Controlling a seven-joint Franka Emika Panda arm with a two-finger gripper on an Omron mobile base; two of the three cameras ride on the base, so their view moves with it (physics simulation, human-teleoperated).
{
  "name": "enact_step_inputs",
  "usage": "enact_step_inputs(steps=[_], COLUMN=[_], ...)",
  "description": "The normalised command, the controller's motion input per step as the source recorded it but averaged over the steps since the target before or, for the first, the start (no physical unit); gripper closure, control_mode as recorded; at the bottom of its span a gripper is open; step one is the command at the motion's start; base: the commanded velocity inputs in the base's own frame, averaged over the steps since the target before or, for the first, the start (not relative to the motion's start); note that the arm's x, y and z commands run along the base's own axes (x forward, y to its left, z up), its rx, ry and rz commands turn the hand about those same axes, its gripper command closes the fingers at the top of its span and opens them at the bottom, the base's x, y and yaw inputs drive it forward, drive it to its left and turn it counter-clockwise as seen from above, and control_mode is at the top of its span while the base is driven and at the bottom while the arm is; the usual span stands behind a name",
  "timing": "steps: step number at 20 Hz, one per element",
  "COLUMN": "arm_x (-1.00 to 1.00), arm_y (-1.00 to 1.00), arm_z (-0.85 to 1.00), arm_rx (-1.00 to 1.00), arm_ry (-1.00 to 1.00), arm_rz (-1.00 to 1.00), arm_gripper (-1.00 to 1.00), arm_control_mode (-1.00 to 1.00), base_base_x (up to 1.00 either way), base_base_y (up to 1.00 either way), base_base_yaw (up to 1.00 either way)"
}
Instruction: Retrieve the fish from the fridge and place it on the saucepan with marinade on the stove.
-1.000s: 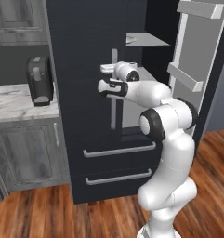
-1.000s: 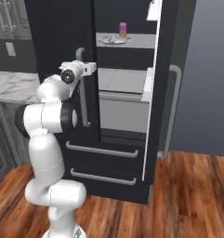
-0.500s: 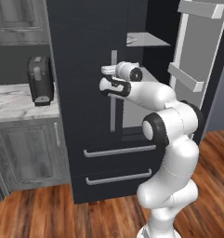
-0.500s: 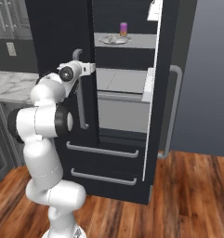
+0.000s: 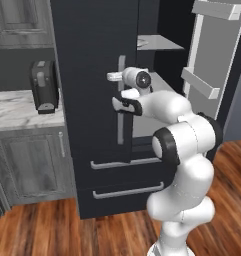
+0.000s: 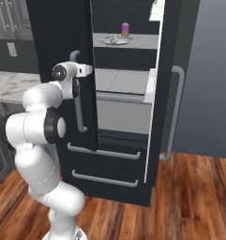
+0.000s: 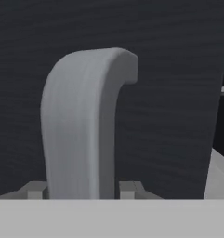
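1. Since a second ago the arm's elbow has swung outward and the hand has pulled the left door handle (image 7: 78,125) a little toward me; the left fridge (image 6: 58,28) door stands slightly wider open.
2. Gripper (image 7: 80,188) straddles that bar, one fingertip either side; whether it clamps or has let go I cannot tell.
3. Fish (image 6: 115,40) lies on the plate (image 6: 105,41) on the upper shelf, beside a pink cylinder (image 6: 125,29).
4. It looks light, soft, probably slippery; a gentle pinch across its narrow middle seems best.
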Motion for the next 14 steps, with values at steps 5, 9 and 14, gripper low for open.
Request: enact_step_inputs(steps=[5, 9, 14], arm_x=[-0.42, -0.47, -0.47], arm_y=[0.52, 0.49, 0.46], arm_z=[0.38, 0.38, 0.36], arm_rx=[-0.03, -0.02, -0.02], arm_ry=[0.19, 0.21, 0.22], arm_rz=[-0.15, -0.14, -0.13], arm_gripper=[1.00, 1.00, 1.00], arm_control_mode=[-1.00, -1.00, -1.00], base_base_x=[0.00, 0.00, 0.00], base_base_y=[0.00, 0.00, 0.00], base_base_yaw=[0.00, 0.00, 0.00])
